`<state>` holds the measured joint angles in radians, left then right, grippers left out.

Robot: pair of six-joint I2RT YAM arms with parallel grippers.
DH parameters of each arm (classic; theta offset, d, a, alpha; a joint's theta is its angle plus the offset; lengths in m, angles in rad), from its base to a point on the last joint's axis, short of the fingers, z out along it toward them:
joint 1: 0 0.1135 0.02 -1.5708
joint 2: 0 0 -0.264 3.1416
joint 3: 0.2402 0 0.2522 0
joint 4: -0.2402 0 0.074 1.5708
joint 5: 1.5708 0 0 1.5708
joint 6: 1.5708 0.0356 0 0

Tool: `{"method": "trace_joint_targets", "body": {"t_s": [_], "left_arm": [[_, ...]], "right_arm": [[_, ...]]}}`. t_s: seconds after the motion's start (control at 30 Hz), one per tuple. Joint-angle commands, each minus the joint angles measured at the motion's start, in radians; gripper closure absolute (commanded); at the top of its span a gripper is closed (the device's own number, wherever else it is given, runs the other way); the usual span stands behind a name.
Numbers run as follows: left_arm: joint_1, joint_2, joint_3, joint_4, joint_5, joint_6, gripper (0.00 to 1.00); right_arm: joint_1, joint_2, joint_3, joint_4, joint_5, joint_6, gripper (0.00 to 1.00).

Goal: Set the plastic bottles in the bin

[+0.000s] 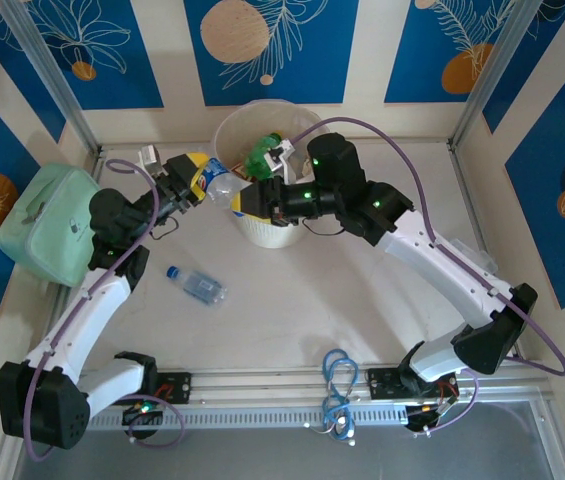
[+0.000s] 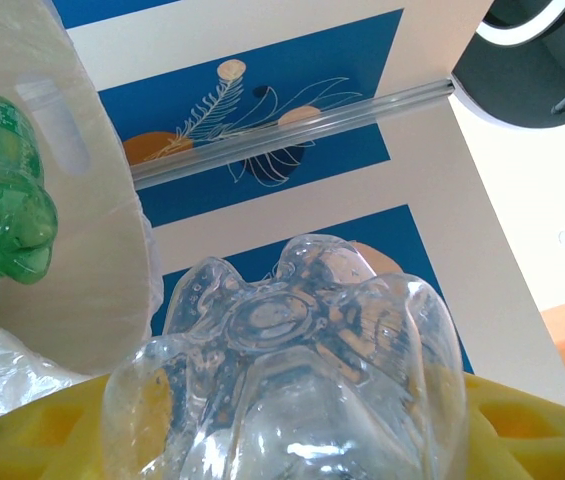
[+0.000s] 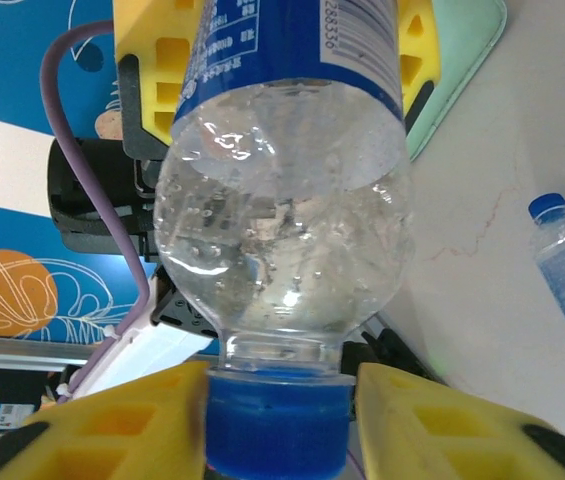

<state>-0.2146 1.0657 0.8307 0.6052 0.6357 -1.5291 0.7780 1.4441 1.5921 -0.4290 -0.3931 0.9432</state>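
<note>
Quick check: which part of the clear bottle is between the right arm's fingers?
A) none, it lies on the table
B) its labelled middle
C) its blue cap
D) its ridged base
C: in the right wrist view the blue cap of the clear bottle sits between the right fingers, while the left fingers hold its labelled body.

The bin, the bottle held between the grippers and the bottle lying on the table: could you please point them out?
bin (image 1: 267,236), top external view, front wall.
held bottle (image 3: 282,240), right wrist view, clear shoulder.
lying bottle (image 1: 202,288), top external view, labelled body.
</note>
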Motion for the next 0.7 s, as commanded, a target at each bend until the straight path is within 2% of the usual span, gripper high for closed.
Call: {"method": "trace_joint_targets", "body": {"t_s": [0.0,0.07,0.17,0.23,0.27,0.47,0.67], "left_arm": [[-0.014,0.002,-0.006,0.033,0.017,0.010,0.64],[-0.013,0.001,-0.005,0.018,0.013,0.016,0.58],[-0.013,-0.013,-0.001,-0.041,0.001,0.043,0.27],[-0.013,-0.028,0.012,-0.102,-0.011,0.088,0.12],[-0.013,-0.041,0.026,-0.161,-0.018,0.123,0.00],[-0.013,-0.106,0.146,-0.609,-0.128,0.383,0.00],[-0.011,-0.130,0.159,-0.805,-0.230,0.480,0.00]], "right_arm": [[0.001,0.004,0.041,-0.003,-0.002,-0.009,0.63],[-0.006,0.004,0.060,-0.031,0.007,-0.026,0.65],[-0.028,0.007,0.096,-0.084,0.029,-0.056,0.65],[-0.054,0.012,0.129,-0.129,0.051,-0.075,0.66],[-0.073,0.015,0.150,-0.157,0.059,-0.084,0.66],[-0.178,0.040,0.271,-0.314,0.149,-0.145,0.66],[-0.254,0.123,0.414,-0.475,0.273,-0.224,0.66]]}}
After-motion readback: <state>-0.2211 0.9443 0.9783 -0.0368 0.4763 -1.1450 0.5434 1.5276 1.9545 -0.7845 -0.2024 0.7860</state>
